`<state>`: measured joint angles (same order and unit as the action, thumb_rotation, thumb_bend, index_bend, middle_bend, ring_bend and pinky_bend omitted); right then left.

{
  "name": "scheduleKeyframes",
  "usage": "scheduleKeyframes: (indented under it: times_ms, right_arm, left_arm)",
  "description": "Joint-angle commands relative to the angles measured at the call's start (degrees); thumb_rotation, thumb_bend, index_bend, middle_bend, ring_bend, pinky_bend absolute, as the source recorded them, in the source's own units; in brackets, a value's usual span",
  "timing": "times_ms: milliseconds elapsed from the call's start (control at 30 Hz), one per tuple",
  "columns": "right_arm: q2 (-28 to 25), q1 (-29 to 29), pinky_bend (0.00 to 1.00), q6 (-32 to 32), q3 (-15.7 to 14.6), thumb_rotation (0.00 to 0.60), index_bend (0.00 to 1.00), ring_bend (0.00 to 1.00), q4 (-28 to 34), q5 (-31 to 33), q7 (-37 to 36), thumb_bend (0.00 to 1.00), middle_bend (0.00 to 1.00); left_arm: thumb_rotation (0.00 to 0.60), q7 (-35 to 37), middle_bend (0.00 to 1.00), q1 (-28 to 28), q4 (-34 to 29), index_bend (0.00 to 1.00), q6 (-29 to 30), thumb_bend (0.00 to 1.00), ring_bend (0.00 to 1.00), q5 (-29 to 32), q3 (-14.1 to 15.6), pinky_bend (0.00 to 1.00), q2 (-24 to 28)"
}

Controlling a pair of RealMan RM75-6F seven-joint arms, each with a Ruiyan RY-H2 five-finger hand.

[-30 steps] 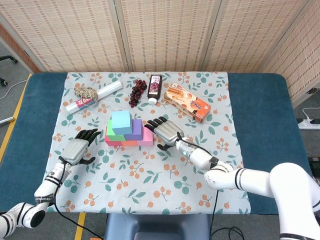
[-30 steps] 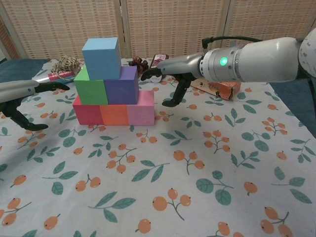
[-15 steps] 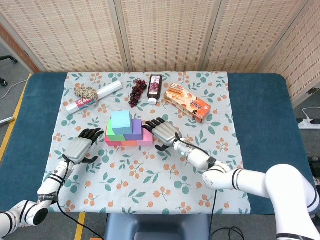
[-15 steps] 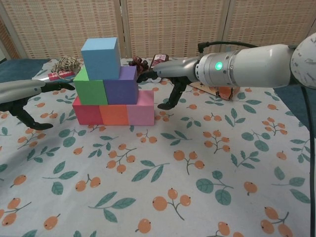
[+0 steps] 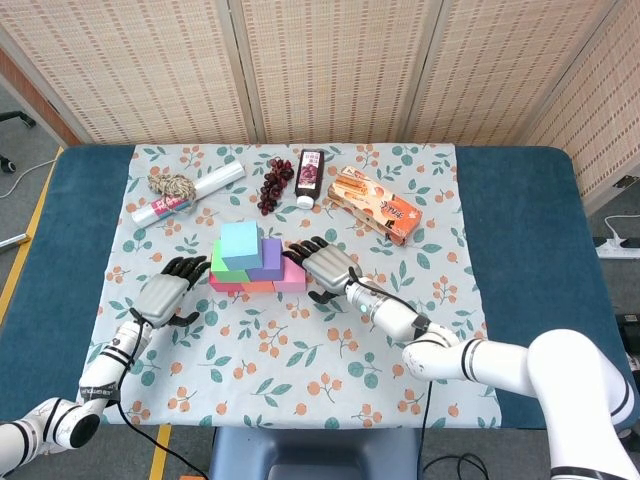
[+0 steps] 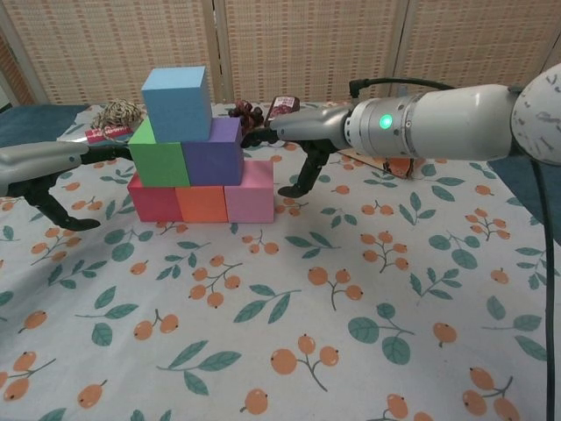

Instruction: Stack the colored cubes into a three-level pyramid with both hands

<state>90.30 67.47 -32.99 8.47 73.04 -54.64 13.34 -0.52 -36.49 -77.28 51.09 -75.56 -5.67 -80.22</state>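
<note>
A worktop (image 5: 520, 240) covered by a cloth printed with leaves and orange berries (image 6: 351, 298) is shown, with a cube pyramid standing near its middle. The pyramid appears fully built: a bottom row of a red cube (image 6: 154, 196), an orange cube (image 6: 202, 203) and a pink cube (image 6: 250, 191); a middle row of a green cube (image 6: 159, 157) and a purple cube (image 6: 213, 154); and a light blue cube (image 6: 178, 91) on top. No loose cube is seen, so the stacking is judged complete, with perhaps only a straightening of the rows and a withdrawal of the arms left.

The left robot hand (image 5: 163, 293) is placed just beside the left end of the pyramid and the right robot hand (image 5: 328, 267) just beside the right end. Both are held with fingers apart and nothing is gripped. Whether the fingertips touch the cubes cannot be told.

Behind the pyramid lie a snack box (image 5: 376, 204), a wrapped roll (image 5: 188, 195), a dark bottle (image 5: 311, 177), a bunch of dark grapes (image 5: 275, 183) and a coil of twine (image 5: 172, 186).

All three levels are shown in profile only in the chest view. The whole worktop and both forearms are laid out only in the head view, where the bottom row is largely hidden under the upper cubes.
</note>
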Motion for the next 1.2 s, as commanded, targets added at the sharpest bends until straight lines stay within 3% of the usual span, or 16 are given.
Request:
scheduleKeyframes:
  times_ms: [33,1200]
  right_arm:
    - [-0.1,-0.1,0.0,-0.1,-0.1,0.528,0.0,0.0,0.0,0.2,0.2,0.31,0.0]
    - [0.9,-0.1,0.0,-0.3,0.2,0.527,0.0,0.0,0.0,1.4,0.9,0.31,0.0]
  left_arm:
    - [0.6,0.0,0.0,-0.1,-0.1,0.02,0.0,0.3,0.0,0.1,0.0,0.0,0.1]
    - [0.6,-2.4,0.0,-1.7,-0.7,0.02,-0.6,0.3,0.0,0.9,0.2,0.0,-0.2]
